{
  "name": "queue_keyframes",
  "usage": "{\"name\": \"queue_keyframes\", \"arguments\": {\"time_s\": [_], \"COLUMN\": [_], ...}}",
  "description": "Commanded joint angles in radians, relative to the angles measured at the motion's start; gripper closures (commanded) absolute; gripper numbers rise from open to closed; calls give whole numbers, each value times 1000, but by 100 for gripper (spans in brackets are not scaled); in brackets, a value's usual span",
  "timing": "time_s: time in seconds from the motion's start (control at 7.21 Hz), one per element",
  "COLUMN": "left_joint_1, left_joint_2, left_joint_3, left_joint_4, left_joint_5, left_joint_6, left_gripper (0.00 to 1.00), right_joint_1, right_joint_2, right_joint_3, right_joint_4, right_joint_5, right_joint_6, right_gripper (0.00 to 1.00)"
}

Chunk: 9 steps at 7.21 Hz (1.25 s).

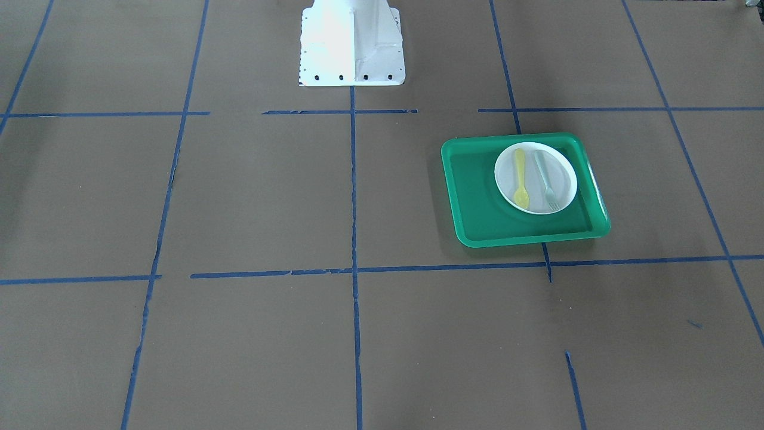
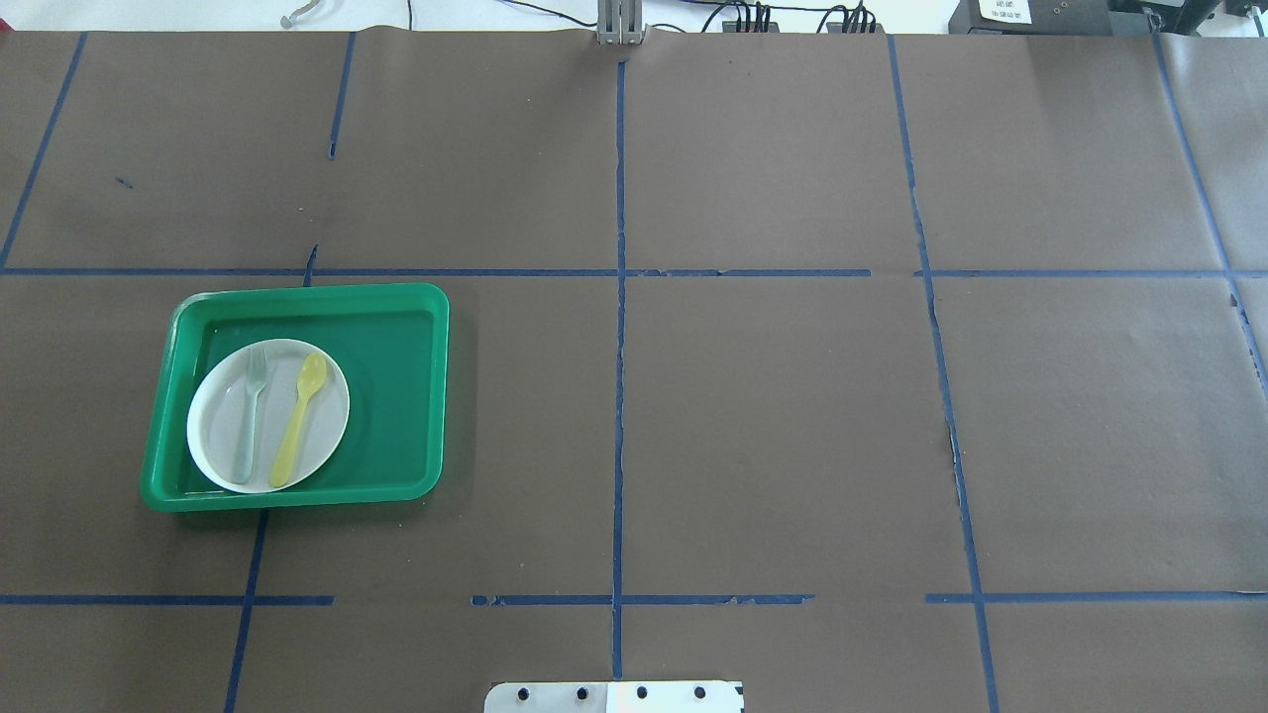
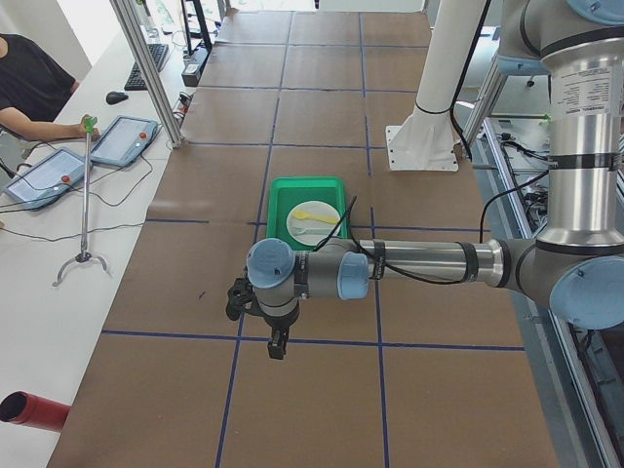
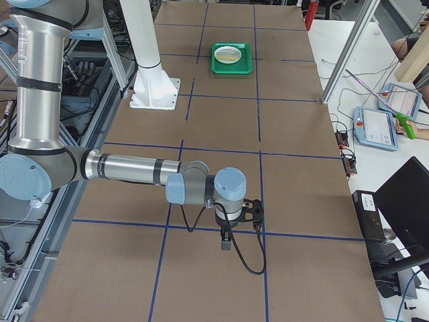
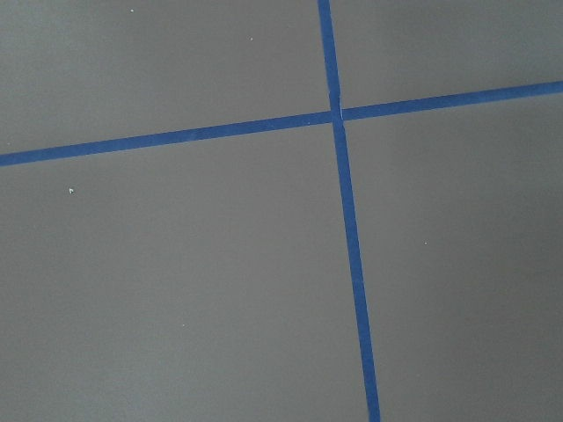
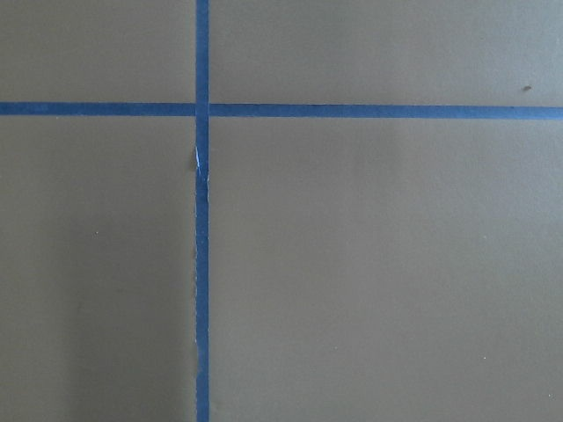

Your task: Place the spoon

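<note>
spoon (image 2: pixel 299 420) on plate (image 2: pixel 214 436) | fork (image 2: pixel 248 416) beside | plate in green tray (image 2: pixel 396 396)

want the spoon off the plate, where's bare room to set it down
Free: inside the green tray, between the white plate and the tray wall on the robot's right; the brown table all round the tray. Crowded: the plate, where spoon and fork lie side by side.

The left gripper (image 3: pixel 277 343) and right gripper (image 4: pixel 226 243) appear only in the side views, too small to tell how their jaws stand. The overhead view's edge cuts off the base (image 2: pixel 614 696).
</note>
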Motion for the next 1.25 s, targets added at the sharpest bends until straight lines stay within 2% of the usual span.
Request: {"name": "queue_keyframes", "arguments": {"time_s": [0.0,0.42,0.55,0.83,0.97,1.11], "left_joint_1": [-2,-2,18,180,266,349], "left_joint_2": [1,-47,-49,-51,-61,-107], "left_joint_3": [-10,-24,-71,-184,-218,-229], "left_joint_4": [-1,-10,-10,-57,-111,-111], "left_joint_5": [0,0,1,8,14,17], "left_joint_6": [5,-8,-14,-281,-445,-588], "left_gripper": [0,0,0,0,0,0], "right_joint_1": [0,0,0,0,0,0], "right_joint_2": [0,0,0,0,0,0], "right_joint_3": [0,0,0,0,0,0], "right_joint_4": [-1,-1,-1,-1,-1,-1], "right_joint_5": [0,0,0,0,0,0], "right_joint_6": [0,0,0,-2,-2,-2], "right_gripper": [0,0,0,0,0,0]}}
